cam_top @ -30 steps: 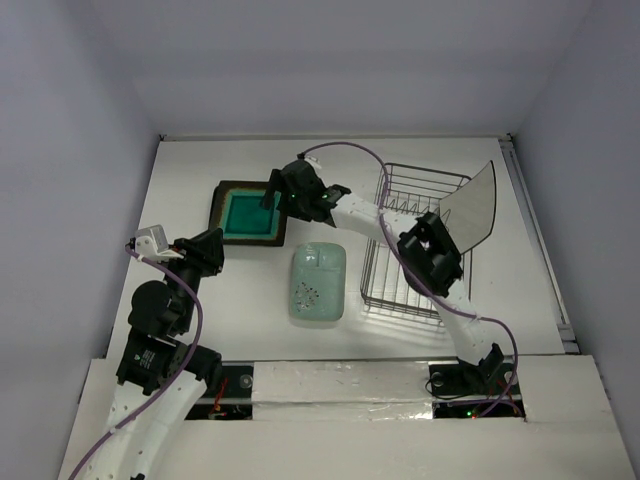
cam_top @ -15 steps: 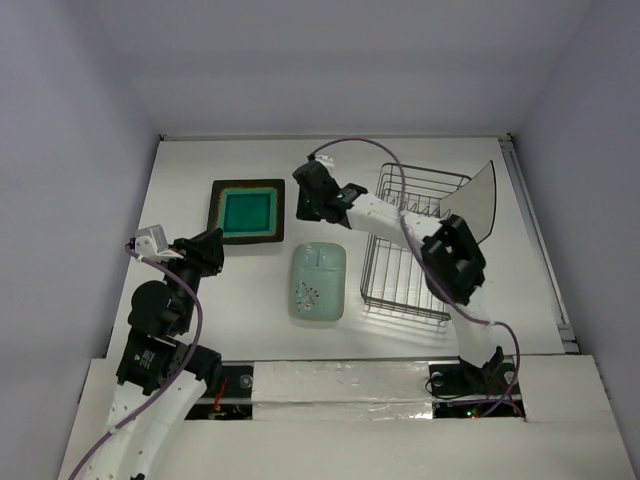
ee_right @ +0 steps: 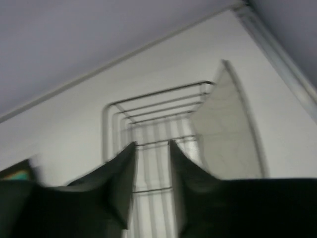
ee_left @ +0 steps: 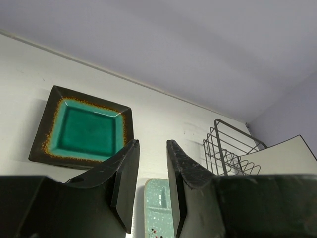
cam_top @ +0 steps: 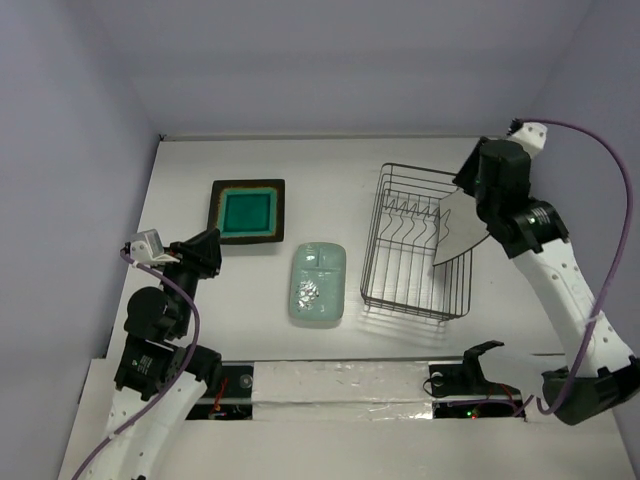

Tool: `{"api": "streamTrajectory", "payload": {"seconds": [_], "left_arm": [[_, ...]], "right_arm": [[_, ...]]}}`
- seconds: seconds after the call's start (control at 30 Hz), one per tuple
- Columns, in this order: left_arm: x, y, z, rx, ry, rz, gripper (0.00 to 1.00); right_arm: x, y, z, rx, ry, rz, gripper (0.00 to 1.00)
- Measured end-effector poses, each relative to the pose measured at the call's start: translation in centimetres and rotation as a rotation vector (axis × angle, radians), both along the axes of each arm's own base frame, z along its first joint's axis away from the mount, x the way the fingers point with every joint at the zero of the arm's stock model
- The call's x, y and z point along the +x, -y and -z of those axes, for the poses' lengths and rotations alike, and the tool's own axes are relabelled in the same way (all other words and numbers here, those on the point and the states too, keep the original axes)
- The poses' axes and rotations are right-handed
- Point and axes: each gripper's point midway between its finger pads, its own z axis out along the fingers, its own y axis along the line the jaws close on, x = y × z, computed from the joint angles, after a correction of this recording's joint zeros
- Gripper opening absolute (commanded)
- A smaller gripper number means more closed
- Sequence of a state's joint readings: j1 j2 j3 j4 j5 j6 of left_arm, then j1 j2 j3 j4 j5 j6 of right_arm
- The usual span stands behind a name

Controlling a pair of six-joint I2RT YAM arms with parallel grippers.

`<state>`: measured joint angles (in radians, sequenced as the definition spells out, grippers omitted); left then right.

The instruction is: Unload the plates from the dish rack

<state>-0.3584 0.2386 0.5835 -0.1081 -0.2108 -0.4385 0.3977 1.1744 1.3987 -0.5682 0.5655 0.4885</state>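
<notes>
White table (cam_top: 190, 165) with pale purple walls (cam_top: 330, 60) around it. Two plates lie flat on it. The teal square plate (cam_top: 248, 212) with the dark rim is at the back left. The pale mint-green plate (cam_top: 318, 283) with little sections is closer to the front, between the teal plate and the dish rack (cam_top: 410, 262), and touches neither. The wire rack sits on the right side of the table. The white square plate (cam_top: 463, 225) stands on its edge at the right end of the rack, and its top leans out over the rim.

The left gripper (ee_left: 151, 144) hangs low on the left, near the teal plate. Its jaws have a small gap and hold nothing. The right gripper (ee_right: 151, 146) is up high above the rack's back right corner, close to the white plate. Its picture is blurry, but its jaws also show a small gap and hold nothing.
</notes>
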Motion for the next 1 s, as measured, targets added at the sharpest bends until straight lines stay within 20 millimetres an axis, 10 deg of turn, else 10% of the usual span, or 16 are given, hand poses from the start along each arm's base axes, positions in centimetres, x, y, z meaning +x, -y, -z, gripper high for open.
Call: {"api": "streamTrajectory", "payload": {"seconds": [0.1, 0.4, 0.8, 1.0], "left_arm": [[0.0, 0.0, 0.0, -0.001, 0.002, 0.0, 0.24], [0.1, 0.0, 0.0, 0.001, -0.002, 0.0, 0.25], [0.1, 0.0, 0.1, 0.002, -0.005, 0.0, 0.26], [0.0, 0.0, 0.0, 0.0, -0.001, 0.0, 0.26]], "right_arm": [[-2.3, 4.7, 2.0, -0.069, -0.09, 0.095, 0.79], [-2.8, 11.5, 7.4, -0.148, -0.332, 0.23, 0.73], [-0.6, 10.0, 14.6, -0.131, -0.568, 0.07, 0.46], [-0.4, 10.6, 15.4, -0.167, -0.607, 0.062, 0.12]]}}
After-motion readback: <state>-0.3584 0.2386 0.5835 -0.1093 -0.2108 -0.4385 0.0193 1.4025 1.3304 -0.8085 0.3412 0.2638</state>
